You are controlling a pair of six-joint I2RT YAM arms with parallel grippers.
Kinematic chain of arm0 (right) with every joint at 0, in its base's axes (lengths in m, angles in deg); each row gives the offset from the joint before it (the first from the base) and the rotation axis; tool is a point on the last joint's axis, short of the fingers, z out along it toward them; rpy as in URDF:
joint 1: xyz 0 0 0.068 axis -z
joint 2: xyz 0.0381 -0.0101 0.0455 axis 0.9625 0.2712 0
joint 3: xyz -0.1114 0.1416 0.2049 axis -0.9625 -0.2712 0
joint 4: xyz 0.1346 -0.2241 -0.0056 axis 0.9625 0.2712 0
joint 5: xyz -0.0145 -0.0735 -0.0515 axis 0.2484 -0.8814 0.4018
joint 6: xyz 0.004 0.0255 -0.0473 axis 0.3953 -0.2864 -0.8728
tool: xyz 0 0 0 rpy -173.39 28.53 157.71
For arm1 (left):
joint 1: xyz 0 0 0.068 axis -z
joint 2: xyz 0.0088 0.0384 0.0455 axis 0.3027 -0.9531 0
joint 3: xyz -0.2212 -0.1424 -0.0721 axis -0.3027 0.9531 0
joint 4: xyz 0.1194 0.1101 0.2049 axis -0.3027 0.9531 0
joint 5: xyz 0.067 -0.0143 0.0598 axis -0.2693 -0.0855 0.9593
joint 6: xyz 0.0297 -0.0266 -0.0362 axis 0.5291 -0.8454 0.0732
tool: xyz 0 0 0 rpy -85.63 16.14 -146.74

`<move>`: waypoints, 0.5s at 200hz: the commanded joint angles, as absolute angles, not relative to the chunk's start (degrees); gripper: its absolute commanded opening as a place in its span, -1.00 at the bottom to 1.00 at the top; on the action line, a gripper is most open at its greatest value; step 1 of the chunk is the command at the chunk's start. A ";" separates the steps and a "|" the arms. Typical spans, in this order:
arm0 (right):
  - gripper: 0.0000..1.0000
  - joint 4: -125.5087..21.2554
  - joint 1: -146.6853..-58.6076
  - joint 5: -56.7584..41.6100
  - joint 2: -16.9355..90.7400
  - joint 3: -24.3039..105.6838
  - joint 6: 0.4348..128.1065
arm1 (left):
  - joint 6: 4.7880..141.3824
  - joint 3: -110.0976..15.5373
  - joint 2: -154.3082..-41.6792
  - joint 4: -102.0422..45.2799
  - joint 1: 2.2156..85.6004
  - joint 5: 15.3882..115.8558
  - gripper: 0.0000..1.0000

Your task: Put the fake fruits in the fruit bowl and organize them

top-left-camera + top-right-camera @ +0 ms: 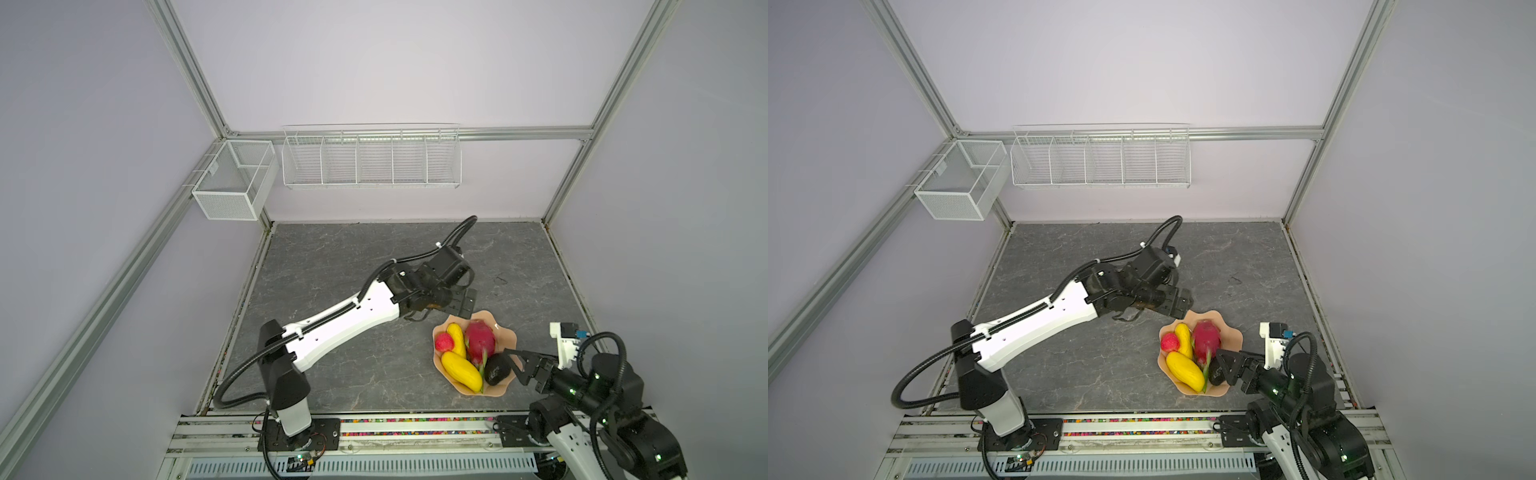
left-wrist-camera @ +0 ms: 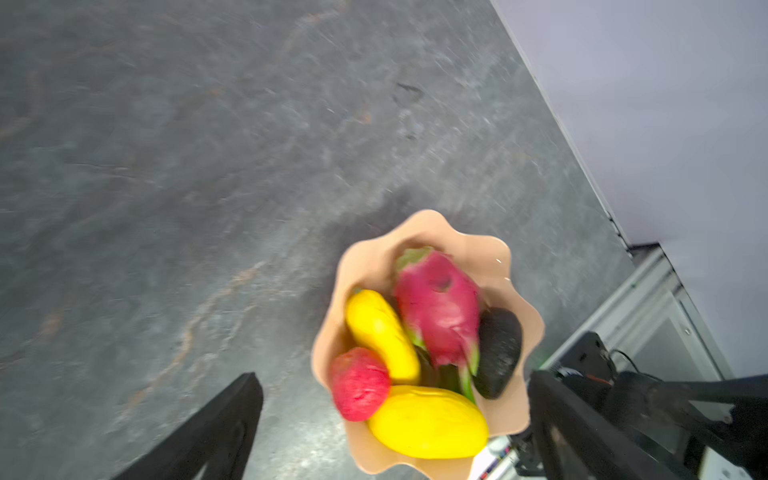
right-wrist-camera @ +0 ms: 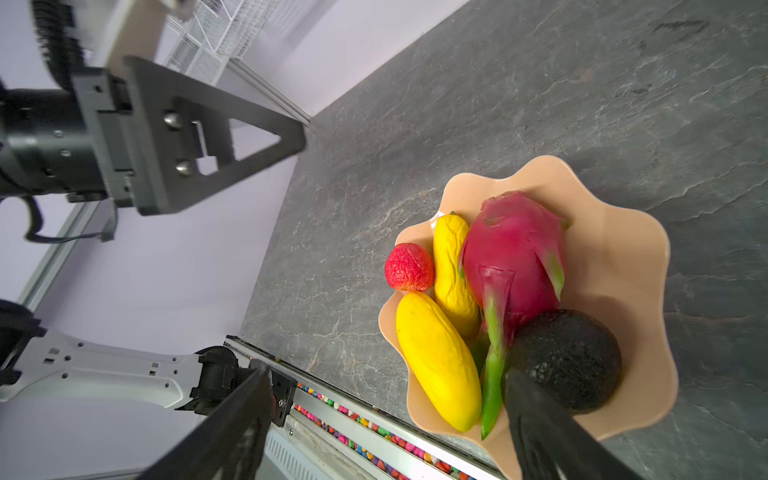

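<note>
Since all five fake fruits (image 1: 480,341) lie in the fruit bowl (image 1: 503,332), placing looks done; tidying may remain; left tool (image 1: 464,302) and right tool (image 1: 512,360) stand apart, empty.

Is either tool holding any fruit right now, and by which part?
Nothing is held. The left tool hangs open over the fruit bowl. The right tool is open too, its fingers well above the avocado, not closed on it.
</note>
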State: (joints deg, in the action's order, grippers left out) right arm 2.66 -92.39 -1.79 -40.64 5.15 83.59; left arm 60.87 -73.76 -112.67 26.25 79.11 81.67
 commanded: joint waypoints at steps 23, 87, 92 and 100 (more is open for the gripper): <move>0.78 -12.75 -92.19 -8.84 -23.55 5.73 75.14 | 63.29 -54.19 -98.42 17.64 63.49 90.33 0.99; 0.78 -48.56 -78.70 -23.75 1.75 0.03 66.02 | 73.74 -24.15 -86.97 -9.63 35.91 111.14 0.99; 0.78 -51.78 -77.49 -24.45 3.45 -1.26 64.83 | 75.73 -21.80 -87.14 -13.58 35.58 113.37 0.99; 0.78 -56.15 -76.33 -26.51 6.17 -2.87 62.28 | 78.72 -17.84 -87.64 -20.43 35.25 116.33 0.99</move>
